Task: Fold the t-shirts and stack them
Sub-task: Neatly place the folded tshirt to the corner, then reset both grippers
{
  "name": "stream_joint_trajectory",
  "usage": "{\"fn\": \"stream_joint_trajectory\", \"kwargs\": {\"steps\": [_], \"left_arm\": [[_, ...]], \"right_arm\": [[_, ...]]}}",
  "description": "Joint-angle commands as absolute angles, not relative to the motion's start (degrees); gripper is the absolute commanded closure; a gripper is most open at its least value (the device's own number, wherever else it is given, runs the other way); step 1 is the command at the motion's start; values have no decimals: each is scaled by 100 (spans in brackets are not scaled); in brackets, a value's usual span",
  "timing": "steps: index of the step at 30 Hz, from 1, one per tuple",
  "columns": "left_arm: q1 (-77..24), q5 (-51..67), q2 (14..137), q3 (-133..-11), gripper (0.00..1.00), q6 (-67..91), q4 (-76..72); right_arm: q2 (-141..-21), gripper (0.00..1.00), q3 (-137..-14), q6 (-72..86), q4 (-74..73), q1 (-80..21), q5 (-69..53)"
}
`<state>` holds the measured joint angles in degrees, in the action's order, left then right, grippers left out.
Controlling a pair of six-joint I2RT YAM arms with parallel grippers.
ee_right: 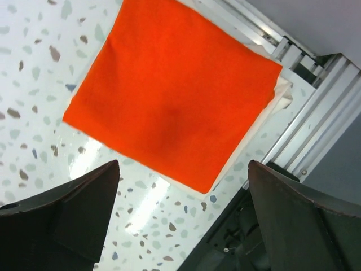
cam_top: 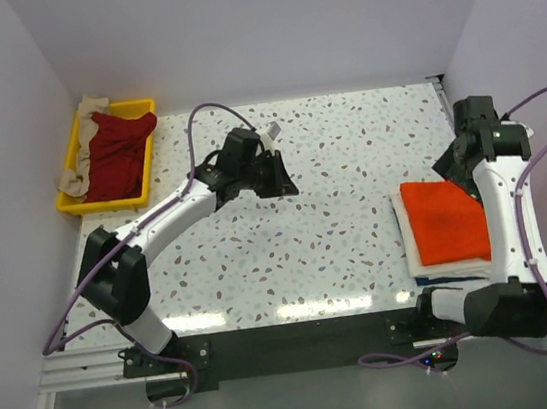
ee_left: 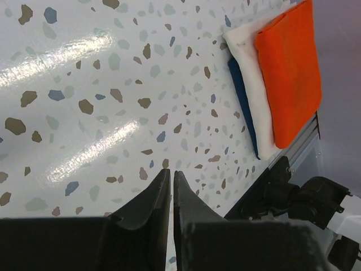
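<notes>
right hand (ee_right: 183, 165) spread wide above folded orange t-shirt (ee_right: 169, 90); left hand (ee_left: 171, 173) clenched, empty, well apart.

The speckled table (cam_top: 328, 157) carries 1 yellow tray (cam_top: 102, 203) and 1 t-shirt stack (cam_top: 444, 219).

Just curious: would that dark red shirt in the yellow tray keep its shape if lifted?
Probably not: the dark red shirt lies crumpled, so it should sag. Likely light: thin cloth. It might drag the beige shirt touching it.
</notes>
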<state>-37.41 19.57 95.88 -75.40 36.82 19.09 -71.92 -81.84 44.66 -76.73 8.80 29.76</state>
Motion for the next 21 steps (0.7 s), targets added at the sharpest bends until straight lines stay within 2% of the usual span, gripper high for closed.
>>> {"fn": "stream_joint_trajectory", "kwargs": {"steps": [1, 5, 8, 13, 14, 21], "left_arm": [[-3735, 1907, 9211, -7480, 89, 3709, 1608], [-3727, 1793, 8913, -7357, 87, 3639, 1687], [-3718, 1574, 8624, -7208, 85, 3534, 1758], [-3700, 959, 8096, -6804, 82, 3358, 1854], [-3665, 888, 7895, -6603, 82, 3323, 1872], [-3568, -191, 6909, -5837, 77, 3085, 2144]], "right_arm": [[-6576, 1, -7885, 3710, -7411, 888, 2174], [-5609, 1, -7052, 3402, -5955, 879, 524], [-5335, 1, -6742, 3401, -5477, 765, -112], [-5300, 1, -6320, 3471, -4818, 45, -133], [-5300, 1, -6171, 3593, -4573, -461, -54], [-5896, 1, -5810, 3771, -3762, -2327, 763]]}}
